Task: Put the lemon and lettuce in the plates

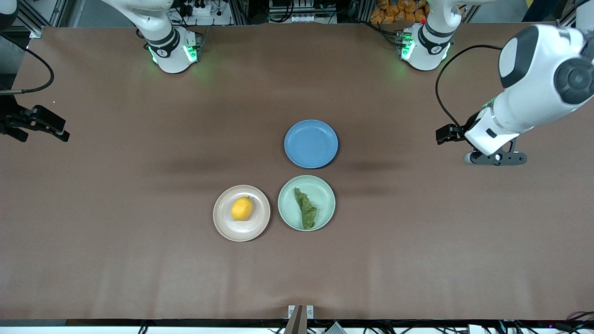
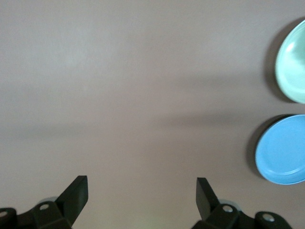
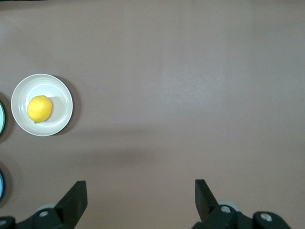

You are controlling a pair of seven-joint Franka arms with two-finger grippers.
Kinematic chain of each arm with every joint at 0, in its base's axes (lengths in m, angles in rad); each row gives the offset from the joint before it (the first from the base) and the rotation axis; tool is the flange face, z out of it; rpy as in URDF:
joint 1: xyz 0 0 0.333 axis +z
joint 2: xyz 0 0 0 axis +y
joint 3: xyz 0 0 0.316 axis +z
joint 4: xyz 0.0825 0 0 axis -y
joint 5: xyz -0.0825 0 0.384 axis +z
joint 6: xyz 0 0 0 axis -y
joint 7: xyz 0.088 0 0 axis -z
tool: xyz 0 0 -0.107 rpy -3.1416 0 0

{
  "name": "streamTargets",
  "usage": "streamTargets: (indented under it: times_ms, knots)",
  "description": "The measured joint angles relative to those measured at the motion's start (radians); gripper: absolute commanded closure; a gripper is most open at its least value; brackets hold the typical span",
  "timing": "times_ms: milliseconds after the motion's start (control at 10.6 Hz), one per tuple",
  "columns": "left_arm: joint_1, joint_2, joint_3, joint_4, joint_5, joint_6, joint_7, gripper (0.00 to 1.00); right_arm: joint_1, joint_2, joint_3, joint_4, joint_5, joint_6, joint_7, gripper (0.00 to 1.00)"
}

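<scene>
The yellow lemon (image 1: 242, 208) lies in the beige-pink plate (image 1: 227, 225), and the right wrist view shows the same lemon (image 3: 39, 109) and plate (image 3: 58, 90). Beside it, toward the left arm's end, the dark green wrinkly lettuce (image 1: 306, 208) lies in the mint green plate (image 1: 326, 194). My left gripper (image 2: 142, 191) hangs open over bare table at the left arm's end, with nothing between its fingers. My right gripper (image 3: 141, 193) is open and empty over bare table at the right arm's end. Both are well apart from the plates.
An empty blue plate (image 1: 311, 143) sits farther from the front camera than the mint green plate, nearly touching it. A brown cloth (image 1: 139, 260) covers the table. Black cables hang by both arms.
</scene>
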Motion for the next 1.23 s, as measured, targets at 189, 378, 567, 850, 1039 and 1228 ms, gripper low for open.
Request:
streamTargets:
  times_ms: [189,378,567,850,1039,1228]
  knots:
    - [-0.001,-0.009,-0.018,0.078,0.000,-0.007,0.000,0.00,-0.001,0.000,-0.002,0.011,0.000,-0.001,0.001,0.00]
    - [0.001,-0.031,-0.017,0.114,0.002,-0.011,0.000,0.00,-0.001,0.000,-0.002,0.012,0.000,-0.003,0.002,0.00]
    - [0.010,-0.046,-0.007,0.172,0.012,-0.038,0.000,0.00,-0.002,0.001,-0.003,0.012,0.000,-0.024,0.002,0.00]
    - [0.038,-0.057,-0.003,0.234,0.016,-0.146,0.000,0.00,-0.002,0.001,-0.002,0.012,0.000,-0.057,0.005,0.00]
    - [0.046,-0.060,-0.003,0.243,0.016,-0.158,0.000,0.00,-0.002,0.001,-0.004,0.013,0.000,-0.092,0.007,0.00]
    - [0.048,-0.060,-0.003,0.244,0.016,-0.160,0.000,0.00,-0.002,0.001,-0.005,0.013,0.000,-0.100,0.009,0.00]
